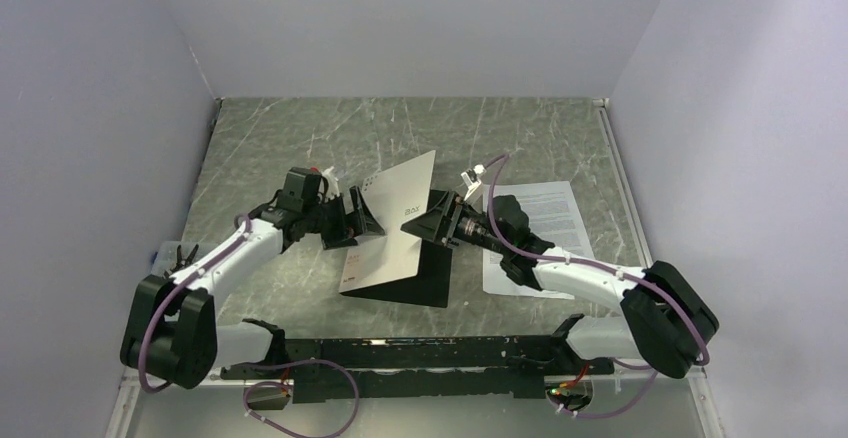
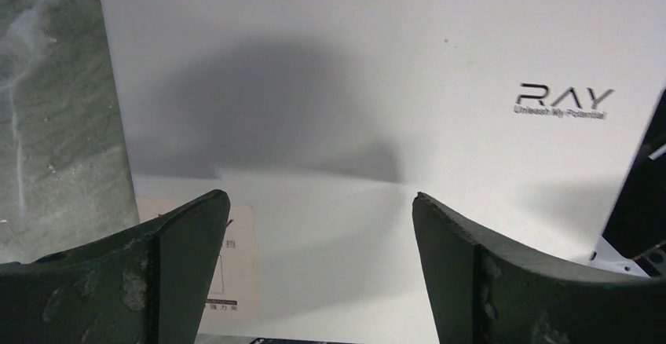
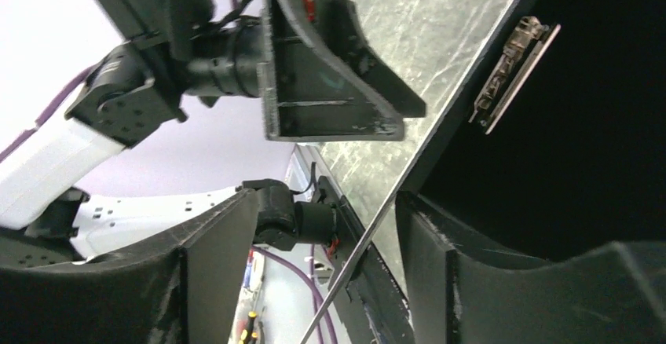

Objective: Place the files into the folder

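One folder [image 1: 395,228]. One pile of files [image 1: 555,218], sheet count unclear. Two arms: left arm [image 1: 215,263], right arm [image 1: 585,276].

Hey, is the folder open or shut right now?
The folder is partly open: its silver cover tilts up off the black inside panel, exposing the metal clip.

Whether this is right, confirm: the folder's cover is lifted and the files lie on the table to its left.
Wrong side. The cover of the folder is lifted, but the files lie on the table to its right; the top view shows it.
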Robot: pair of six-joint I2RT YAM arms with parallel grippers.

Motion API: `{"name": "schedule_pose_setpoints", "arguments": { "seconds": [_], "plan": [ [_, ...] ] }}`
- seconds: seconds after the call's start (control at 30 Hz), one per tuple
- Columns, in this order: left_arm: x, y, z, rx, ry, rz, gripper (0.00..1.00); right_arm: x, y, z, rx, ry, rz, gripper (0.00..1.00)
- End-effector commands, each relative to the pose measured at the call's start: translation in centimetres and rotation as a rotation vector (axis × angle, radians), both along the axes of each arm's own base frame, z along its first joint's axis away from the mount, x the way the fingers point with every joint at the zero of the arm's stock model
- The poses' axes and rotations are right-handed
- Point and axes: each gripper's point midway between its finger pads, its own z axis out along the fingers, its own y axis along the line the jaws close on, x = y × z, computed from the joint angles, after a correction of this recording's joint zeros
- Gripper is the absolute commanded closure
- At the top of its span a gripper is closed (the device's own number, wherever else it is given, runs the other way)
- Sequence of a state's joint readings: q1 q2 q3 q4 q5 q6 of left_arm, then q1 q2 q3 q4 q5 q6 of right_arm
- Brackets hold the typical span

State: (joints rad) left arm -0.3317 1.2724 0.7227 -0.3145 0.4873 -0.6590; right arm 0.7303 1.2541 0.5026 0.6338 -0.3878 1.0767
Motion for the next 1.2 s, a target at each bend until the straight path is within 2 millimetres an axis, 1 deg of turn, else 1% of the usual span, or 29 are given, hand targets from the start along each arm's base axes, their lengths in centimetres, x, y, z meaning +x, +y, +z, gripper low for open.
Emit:
{"name": "schedule_pose_setpoints", "arguments": {
  "seconds": [0.0,0.1,0.27,0.37,0.43,0.47,0.53,0.57,0.63,0.7,0.8,0.83,0.87,0.9,0.93,1.07,1.17],
  "plan": [
    [-0.1,0.2,2.3,-0.008,-0.051,0.017,0.07,1.0,0.4,0.9,-0.033,-0.054,-0.023,0.37],
    [-0.2,0.6,3.3,0.007,-0.069,0.03,0.07,1.3,0.3,0.6,-0.071,-0.06,-0.039,0.5],
    [0.0,1.7,4.9,0.074,-0.077,0.056,0.07,1.7,0.3,1.4,-0.123,-0.093,-0.051,0.7],
    [0.4,1.9,6.8,0.096,-0.095,0.056,0.07,1.7,0.4,1.5,-0.167,-0.107,-0.042,0.85],
    [0.7,2.1,8.3,0.107,-0.114,0.054,0.07,1.7,0.6,1.8,-0.189,-0.118,-0.034,0.98],
    [0.9,2.1,9.2,0.111,-0.129,0.056,0.07,1.7,0.7,2.1,-0.198,-0.126,-0.03,1.0],
    [1.3,2.3,10.9,0.123,-0.158,0.056,0.07,1.8,1.0,2.8,-0.224,-0.147,-0.017,1.0],
    [1.6,2.4,12.3,0.125,-0.184,0.059,0.07,1.7,1.1,3.1,-0.242,-0.159,-0.007,1.0],
    [2.2,2.7,14.0,0.144,-0.213,0.074,0.07,1.8,1.6,3.9,-0.282,-0.179,0.008,1.0],
    [2.7,3.1,15.5,0.163,-0.226,0.101,0.07,1.7,2.0,4.6,-0.315,-0.199,0.024,1.0],
    [3.2,2.9,17.2,0.167,-0.23,0.09,0.07,1.7,2.6,5.4,-0.369,-0.219,0.034,1.0],
    [3.4,2.8,17.7,0.166,-0.228,0.088,0.07,1.6,2.8,5.6,-0.387,-0.227,0.038,1.0],
    [3.6,2.6,18.0,0.165,-0.219,0.079,0.07,1.5,3.2,6.3,-0.403,-0.24,0.044,1.0],
    [3.6,2.4,18.6,0.157,-0.224,0.069,0.07,1.6,3.5,6.7,-0.414,-0.254,0.041,1.0],
    [3.9,2.1,18.8,0.155,-0.216,0.055,0.07,1.3,3.8,6.6,-0.444,-0.253,0.053,1.0],
    [4.3,1.4,20.1,0.137,-0.211,0.022,0.07,1.0,5.0,7.4,-0.527,-0.286,0.056,1.0],
    [4.5,1.5,20.0,0.156,-0.181,0.02,0.07,0.8,5.9,7.9,-0.577,-0.308,0.053,1.0]
  ]
}}
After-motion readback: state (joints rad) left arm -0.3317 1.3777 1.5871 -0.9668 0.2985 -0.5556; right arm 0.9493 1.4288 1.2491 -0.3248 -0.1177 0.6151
